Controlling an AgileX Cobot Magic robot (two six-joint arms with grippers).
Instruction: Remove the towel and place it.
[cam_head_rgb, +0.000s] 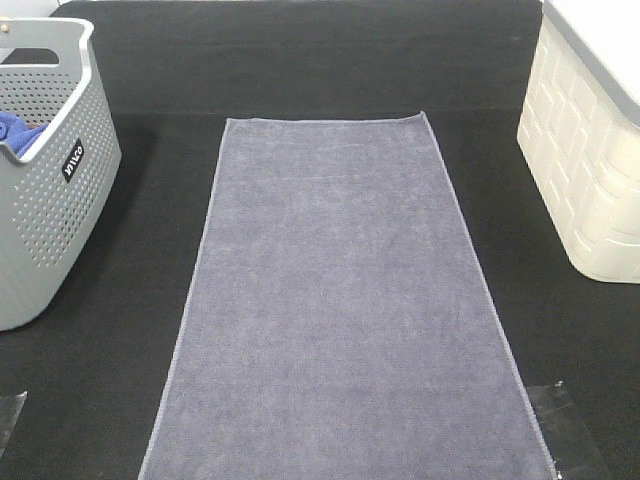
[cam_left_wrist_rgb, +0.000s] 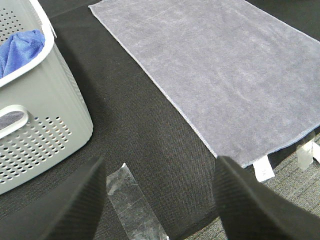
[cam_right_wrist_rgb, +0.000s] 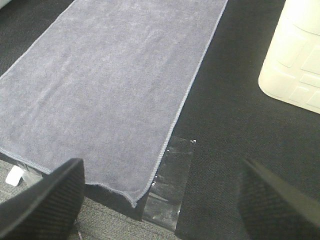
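The towel (cam_head_rgb: 340, 300) lies spread flat and lengthwise down the middle of the black table; it is grey-lavender with stitched hems. The left wrist view shows it (cam_left_wrist_rgb: 225, 75) beyond the left gripper (cam_left_wrist_rgb: 160, 200), whose fingers (cam_left_wrist_rgb: 75, 205) stand apart with nothing between them, over bare black cloth near the towel's near left corner. In the right wrist view the towel (cam_right_wrist_rgb: 110, 75) lies beside the right gripper (cam_right_wrist_rgb: 160, 195), wide open and empty above the towel's near right corner. Neither gripper shows in the exterior high view.
A grey perforated basket (cam_head_rgb: 50, 190) with a blue cloth (cam_head_rgb: 20, 130) inside stands at the left. At the right stands a cream bin (cam_head_rgb: 590, 140). Clear tape patches (cam_right_wrist_rgb: 167, 185) (cam_left_wrist_rgb: 132, 205) lie on the table near the front corners.
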